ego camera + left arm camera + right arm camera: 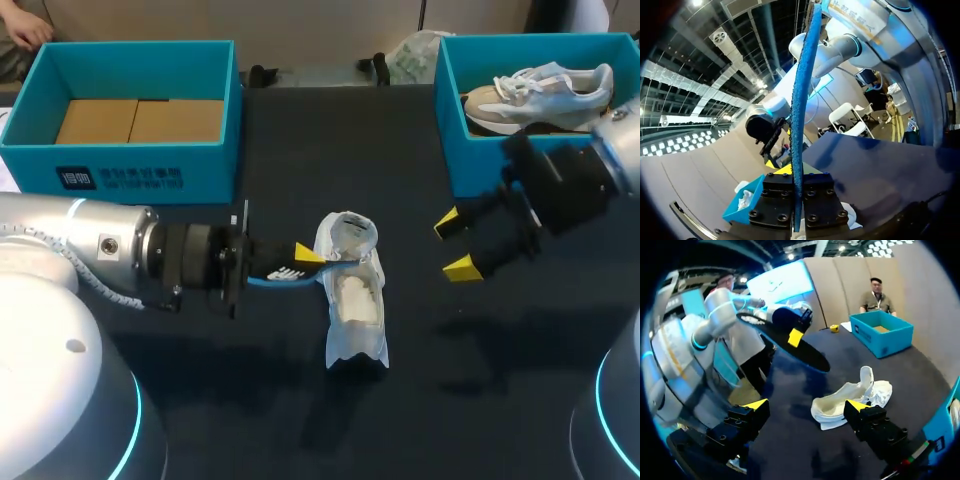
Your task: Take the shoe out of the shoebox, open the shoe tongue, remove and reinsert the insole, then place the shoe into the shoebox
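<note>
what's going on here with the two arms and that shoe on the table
The left gripper is shut on a thin dark insole with a blue edge, held close to the pale white shoe lying on the black table. The right gripper hangs open beside the shoe, holding nothing. So the insole is out and not yet back in. A second light sneaker sits in the right teal box; the left teal box holds no shoe.

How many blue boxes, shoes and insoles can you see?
Blue boxes: 2, the left box and the right box
Shoes: 2, the table shoe and the boxed shoe
Insoles: 1, the dark insole
Total: 5
</note>
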{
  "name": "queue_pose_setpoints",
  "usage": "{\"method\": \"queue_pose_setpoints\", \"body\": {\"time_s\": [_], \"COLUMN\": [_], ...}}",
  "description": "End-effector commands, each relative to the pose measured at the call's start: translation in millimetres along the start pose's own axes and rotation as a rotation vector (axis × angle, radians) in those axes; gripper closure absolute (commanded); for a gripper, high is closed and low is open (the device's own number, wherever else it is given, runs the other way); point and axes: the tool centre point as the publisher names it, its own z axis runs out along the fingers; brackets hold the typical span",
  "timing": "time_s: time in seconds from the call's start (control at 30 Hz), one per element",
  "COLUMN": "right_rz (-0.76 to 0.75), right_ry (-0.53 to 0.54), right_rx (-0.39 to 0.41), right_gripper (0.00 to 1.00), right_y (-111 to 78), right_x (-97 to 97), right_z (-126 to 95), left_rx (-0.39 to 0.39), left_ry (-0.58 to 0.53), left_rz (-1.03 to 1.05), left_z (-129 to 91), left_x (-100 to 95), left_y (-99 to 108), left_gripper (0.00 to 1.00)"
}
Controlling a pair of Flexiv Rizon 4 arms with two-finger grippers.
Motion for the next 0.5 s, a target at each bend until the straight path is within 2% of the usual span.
{"method": "queue_pose_setpoints", "body": {"time_s": [0.03,0.13,0.5], "right_rz": [-0.137,-0.193,-0.299], "right_ry": [-0.061,-0.111,-0.177], "right_rx": [0.123,0.129,0.11], "right_gripper": [0.0,0.0,0.0], "right_y": [-0.6,-5.7,-14.4], "right_x": [-11.5,-14.1,-17.7], "right_z": [14.9,22.9,49.8], "left_rx": [-0.012,-0.014,-0.006], "left_ry": [-0.021,-0.022,-0.04], "left_rz": [-0.006,-0.015,-0.034], "left_z": [-0.3,0.4,-3.3], "left_x": [5.0,8.7,20.8], "left_y": [-2.1,-1.4,1.0], "left_gripper": [1.0,1.0,1.0]}}
